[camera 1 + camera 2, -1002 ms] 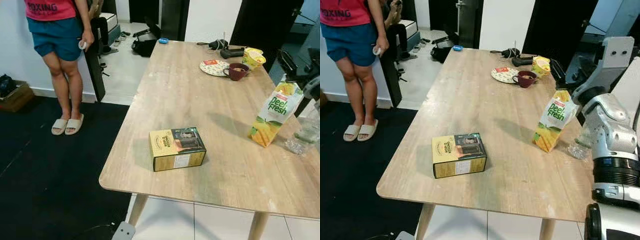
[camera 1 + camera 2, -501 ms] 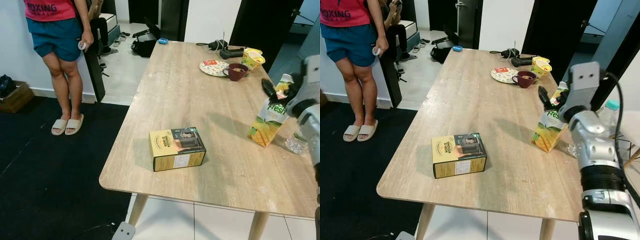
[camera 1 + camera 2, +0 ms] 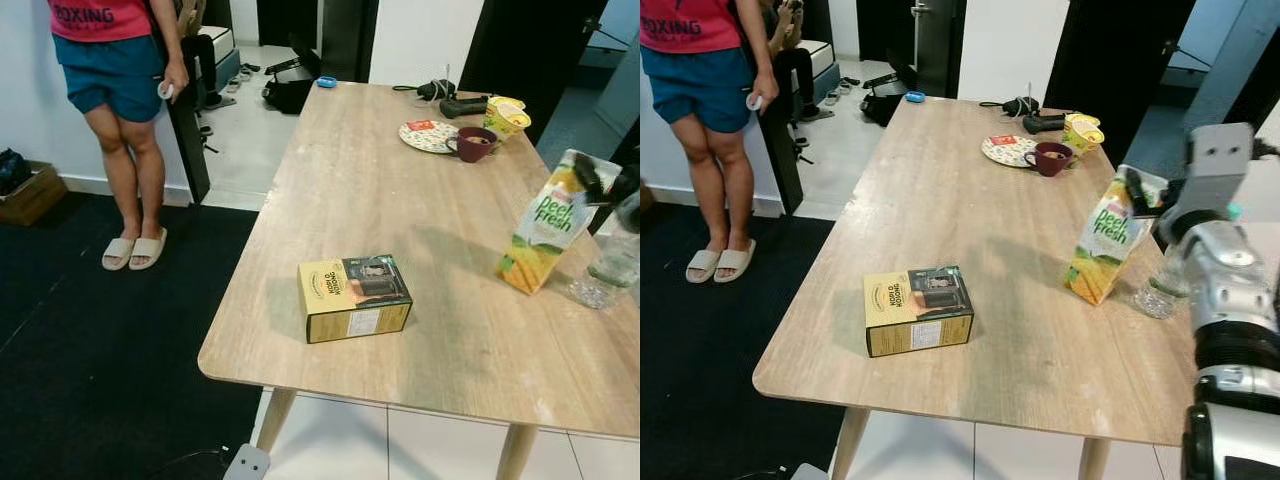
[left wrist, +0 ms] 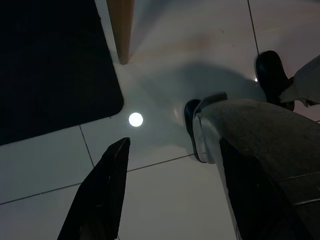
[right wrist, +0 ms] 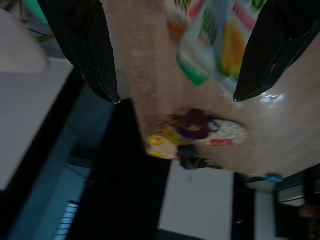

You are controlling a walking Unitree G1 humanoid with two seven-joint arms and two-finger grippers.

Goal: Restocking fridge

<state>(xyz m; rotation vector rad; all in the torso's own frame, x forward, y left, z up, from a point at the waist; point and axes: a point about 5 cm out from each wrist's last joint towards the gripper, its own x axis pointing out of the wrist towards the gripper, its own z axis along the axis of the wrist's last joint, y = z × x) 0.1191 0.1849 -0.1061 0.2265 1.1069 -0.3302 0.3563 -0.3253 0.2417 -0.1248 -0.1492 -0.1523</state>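
A green and yellow juice carton (image 3: 545,228) stands near the right edge of the wooden table (image 3: 370,190). My right gripper (image 3: 1145,193) is at the carton's top, on its right side. In the right wrist view this gripper (image 5: 176,96) is open and the blurred carton (image 5: 220,35) shows between its two black fingers (image 5: 85,45), which do not pinch it. A clear water bottle (image 3: 606,270) stands just right of the carton. My left gripper (image 4: 165,130) hangs open over the tiled floor.
A yellow and black box (image 3: 353,297) lies near the table's front edge. At the far end are a plate (image 3: 428,135), a dark red mug (image 3: 474,143) and a yellow cup (image 3: 506,115). A person (image 3: 120,90) stands at the left by a black rug (image 3: 100,350).
My right arm has swung back to the right, off the front of the carton's top, so the carton's label shows whole again. The carton, bottle and box stay put.
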